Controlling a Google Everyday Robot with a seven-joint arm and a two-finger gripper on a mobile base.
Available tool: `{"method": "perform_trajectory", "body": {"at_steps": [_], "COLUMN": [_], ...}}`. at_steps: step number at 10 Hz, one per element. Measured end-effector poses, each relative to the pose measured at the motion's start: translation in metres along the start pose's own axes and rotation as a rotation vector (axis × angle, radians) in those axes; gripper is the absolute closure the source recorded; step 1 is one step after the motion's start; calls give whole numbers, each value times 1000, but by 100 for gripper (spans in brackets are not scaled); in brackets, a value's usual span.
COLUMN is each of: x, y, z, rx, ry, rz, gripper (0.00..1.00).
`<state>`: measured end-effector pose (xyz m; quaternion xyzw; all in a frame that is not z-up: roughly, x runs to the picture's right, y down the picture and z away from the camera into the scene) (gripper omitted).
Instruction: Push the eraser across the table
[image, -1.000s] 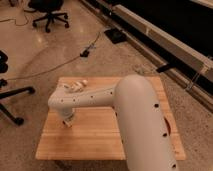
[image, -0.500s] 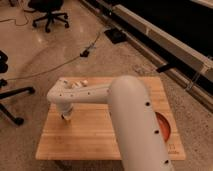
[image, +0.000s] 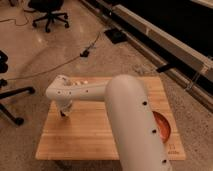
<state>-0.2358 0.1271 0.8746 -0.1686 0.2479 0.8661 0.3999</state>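
The light wooden table (image: 85, 135) fills the lower middle of the camera view. My white arm (image: 132, 120) reaches over it from the lower right to the left. My gripper (image: 63, 112) points down at the tabletop near the table's left side, close to or on the wood. The eraser does not show; it may be hidden behind the arm or the gripper.
A reddish-orange rounded item (image: 163, 128) lies on the table's right side, half hidden by the arm. A small pale item (image: 80, 82) lies near the far edge. An office chair (image: 50, 15), floor cables (image: 75, 57) and a dark chair base (image: 10, 100) stand around.
The gripper has moved a little toward the far left of the table, and the arm has shifted slightly left, uncovering more of the table's right side.
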Motion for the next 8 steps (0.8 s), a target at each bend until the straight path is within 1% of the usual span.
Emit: {"method": "perform_trajectory", "body": {"at_steps": [2,4,6,7,8], "x": [-17,-21,-21,-21,-25], "y": [-5,-6,-7,-6,-6], "z": [-11,-18,-25,-26,-25], "rx": [-16,-36,-47,-48,-43], "ry": [-26,-41,-57,-58,-52], "rz": [31,48,49,51,52], "gripper": [100,100,100,97,86]}}
